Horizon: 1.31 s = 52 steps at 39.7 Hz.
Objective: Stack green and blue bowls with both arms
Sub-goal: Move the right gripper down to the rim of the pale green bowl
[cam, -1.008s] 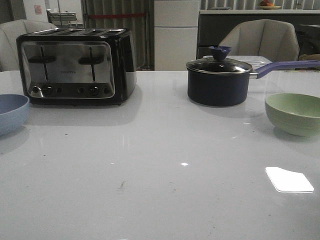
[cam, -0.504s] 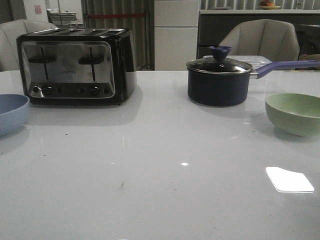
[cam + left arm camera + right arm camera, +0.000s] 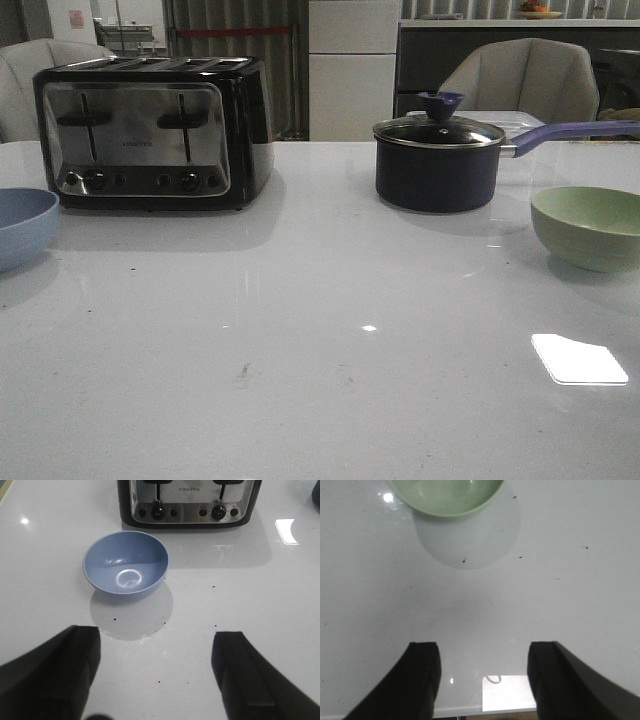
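The dusty blue bowl [image 3: 22, 225] sits upright at the table's left edge in the front view; it also shows in the left wrist view [image 3: 125, 565], empty, in front of the toaster. The pale green bowl [image 3: 590, 226] sits upright at the right edge; only its near part shows in the right wrist view [image 3: 447, 496]. My left gripper [image 3: 156, 642] is open and empty, above the table short of the blue bowl. My right gripper [image 3: 483, 652] is open and empty, above the table's front edge short of the green bowl. Neither arm shows in the front view.
A black and chrome toaster [image 3: 150, 130] stands at the back left, just behind the blue bowl [image 3: 187, 500]. A dark navy saucepan [image 3: 437, 162] with glass lid and purple handle [image 3: 570, 130] stands back right, behind the green bowl. A bright light patch [image 3: 578, 358] lies front right.
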Each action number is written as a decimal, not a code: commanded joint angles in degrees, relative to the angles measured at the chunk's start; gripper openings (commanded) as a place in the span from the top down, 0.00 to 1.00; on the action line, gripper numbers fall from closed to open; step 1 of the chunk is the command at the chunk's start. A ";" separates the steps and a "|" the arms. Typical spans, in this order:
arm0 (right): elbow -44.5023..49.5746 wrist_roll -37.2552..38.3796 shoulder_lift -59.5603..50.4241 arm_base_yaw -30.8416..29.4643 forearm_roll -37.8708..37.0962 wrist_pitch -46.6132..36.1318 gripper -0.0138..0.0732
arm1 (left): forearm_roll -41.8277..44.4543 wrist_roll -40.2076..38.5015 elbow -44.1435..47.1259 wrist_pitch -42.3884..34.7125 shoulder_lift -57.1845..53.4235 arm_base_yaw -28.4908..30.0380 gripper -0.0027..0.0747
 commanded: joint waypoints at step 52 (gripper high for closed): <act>-44.90 -11.07 53.41 -7.65 12.80 4.75 0.40 | -0.30 -0.33 -2.04 -4.66 0.12 -0.07 0.28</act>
